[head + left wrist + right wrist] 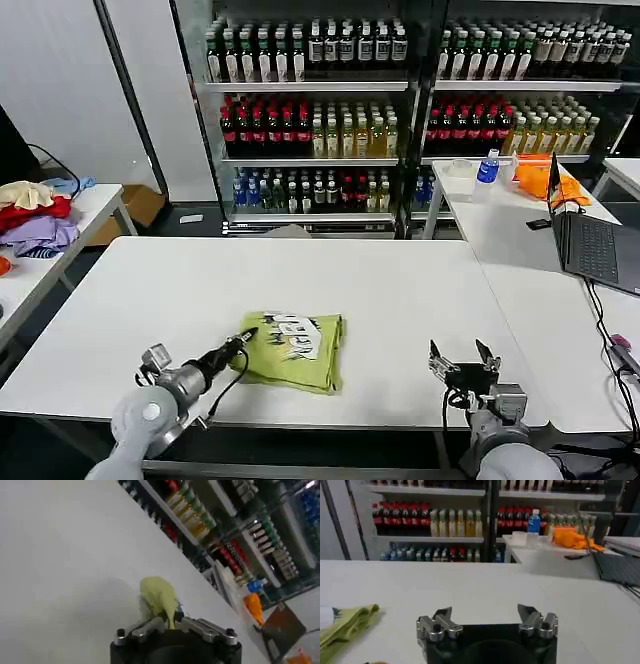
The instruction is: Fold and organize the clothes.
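Note:
The lime yellow-green T-shirt (296, 349) is folded into a small rectangle, partly lifted off the white table (400, 290), its white and dark print facing up. My left gripper (243, 340) is at the shirt's left edge, shut on a bunch of the green cloth (161, 597). My right gripper (464, 358) hovers open near the table's front edge, well to the right of the shirt, with nothing between its fingers (443, 617). In the right wrist view the shirt's edge (347, 625) shows off to one side.
A side table at the left holds a pile of red, purple and cream garments (35, 215). At the right stands another table with a laptop (590, 240), a water bottle (488, 166) and an orange cloth (545, 178). Shelves of bottles (310, 120) fill the back.

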Available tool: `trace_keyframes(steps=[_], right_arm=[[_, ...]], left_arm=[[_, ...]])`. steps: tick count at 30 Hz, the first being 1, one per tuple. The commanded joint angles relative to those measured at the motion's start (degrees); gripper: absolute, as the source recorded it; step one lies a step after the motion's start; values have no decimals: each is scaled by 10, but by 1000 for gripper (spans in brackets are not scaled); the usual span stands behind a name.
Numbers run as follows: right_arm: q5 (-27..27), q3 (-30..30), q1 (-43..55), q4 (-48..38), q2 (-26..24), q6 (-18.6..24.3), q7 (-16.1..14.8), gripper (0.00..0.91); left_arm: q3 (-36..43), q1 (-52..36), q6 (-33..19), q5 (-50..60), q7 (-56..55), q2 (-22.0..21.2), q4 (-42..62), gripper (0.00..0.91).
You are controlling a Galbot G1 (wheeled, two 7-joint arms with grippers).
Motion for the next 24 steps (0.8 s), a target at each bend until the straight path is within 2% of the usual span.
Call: trace_keyframes(steps=[1,4,8,12,14,16,17,18,21,24], right_arm=[[7,0,9,-5,-7,2,-2,907],[10,-1,14,-9,-7,3,-3,907],[17,-2,24,-15,-12,5,-4,907],[22,0,30,-18,-14,7,-4,907],[22,-1,30,-16,-13,7,-4,907],[21,-2,30,-15,-13,7,-4,907],[21,-3,28,-14,-12,7,-4,907],[18,-4,26,-14,-11,7,-4,907],[13,-2,19,-15,-8,9,-5,907],[7,-1,14,-15,-5,10,-5,907]], left_arm=[[-151,7,8,-36,-1,100,-19,30],[-217,19,11,9,21,149,-15,30],[-282,24,11,89,73,238,1,30],[-271,4,11,128,92,294,-1,30],[-240,13,10,169,112,295,-27,30],[-196,29,7,220,121,277,-62,30],[-169,41,4,248,122,262,-74,30],[-109,46,-2,273,123,247,-80,30],[19,47,-24,361,123,200,-55,30],[101,26,-48,421,123,168,-19,30]])
